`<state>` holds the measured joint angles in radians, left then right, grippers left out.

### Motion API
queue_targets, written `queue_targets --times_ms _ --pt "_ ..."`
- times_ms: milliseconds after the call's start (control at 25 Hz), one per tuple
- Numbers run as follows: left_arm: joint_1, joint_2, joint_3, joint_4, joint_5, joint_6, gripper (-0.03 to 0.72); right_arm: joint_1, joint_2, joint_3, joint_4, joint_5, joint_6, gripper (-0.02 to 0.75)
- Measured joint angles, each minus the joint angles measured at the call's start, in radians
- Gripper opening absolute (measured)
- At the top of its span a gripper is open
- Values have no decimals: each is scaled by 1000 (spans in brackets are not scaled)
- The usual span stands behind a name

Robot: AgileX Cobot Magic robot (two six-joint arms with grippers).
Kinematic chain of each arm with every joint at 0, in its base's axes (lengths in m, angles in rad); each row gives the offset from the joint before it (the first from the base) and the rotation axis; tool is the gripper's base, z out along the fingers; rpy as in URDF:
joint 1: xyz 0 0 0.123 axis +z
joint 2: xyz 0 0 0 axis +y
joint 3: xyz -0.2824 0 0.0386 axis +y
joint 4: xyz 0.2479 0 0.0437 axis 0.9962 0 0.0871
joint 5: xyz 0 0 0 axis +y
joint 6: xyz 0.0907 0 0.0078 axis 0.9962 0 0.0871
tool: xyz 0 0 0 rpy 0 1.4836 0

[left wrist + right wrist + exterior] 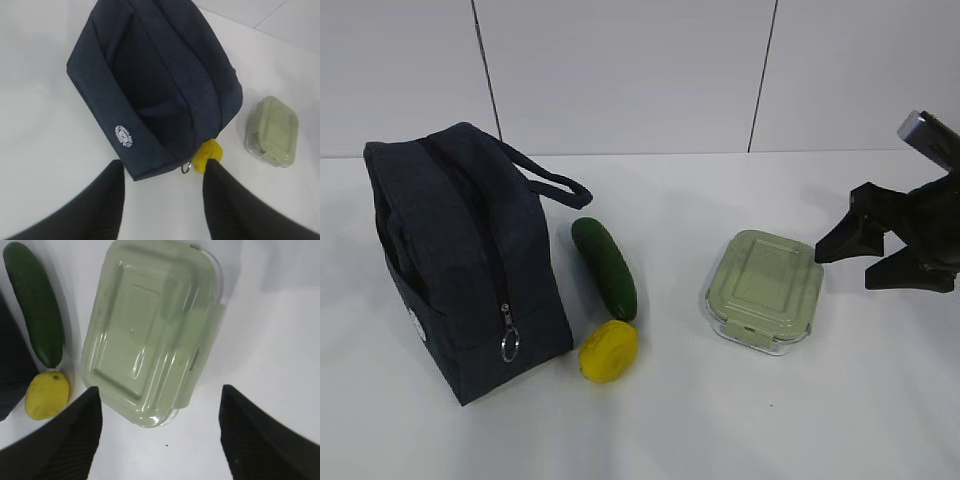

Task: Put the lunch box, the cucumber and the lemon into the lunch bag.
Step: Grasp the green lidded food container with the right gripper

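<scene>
With the lunch bag (460, 260) zipped shut at the tabletop's left, the cucumber (604, 267) and lemon (608, 350) beside it and the lunch box (763, 290) right of centre, nothing is packed as my right gripper (857, 263) hovers empty, spread wide.

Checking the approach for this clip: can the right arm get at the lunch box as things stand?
Probably yes. The right gripper is open with the lunch box just ahead, and nothing lies between them; the cucumber and lemon sit off to one side.
</scene>
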<state>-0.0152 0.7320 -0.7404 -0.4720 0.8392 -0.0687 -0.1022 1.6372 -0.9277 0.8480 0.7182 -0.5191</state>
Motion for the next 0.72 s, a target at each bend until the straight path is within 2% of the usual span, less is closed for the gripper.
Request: queue_targets --times_ms 400,720 --pt "0 166 0 -233 -165 -2 374 0 0 0 6 -2 -8 553" --pt "0 276 0 -280 -205 -2 374 0 0 3 54 -34 -49 552"
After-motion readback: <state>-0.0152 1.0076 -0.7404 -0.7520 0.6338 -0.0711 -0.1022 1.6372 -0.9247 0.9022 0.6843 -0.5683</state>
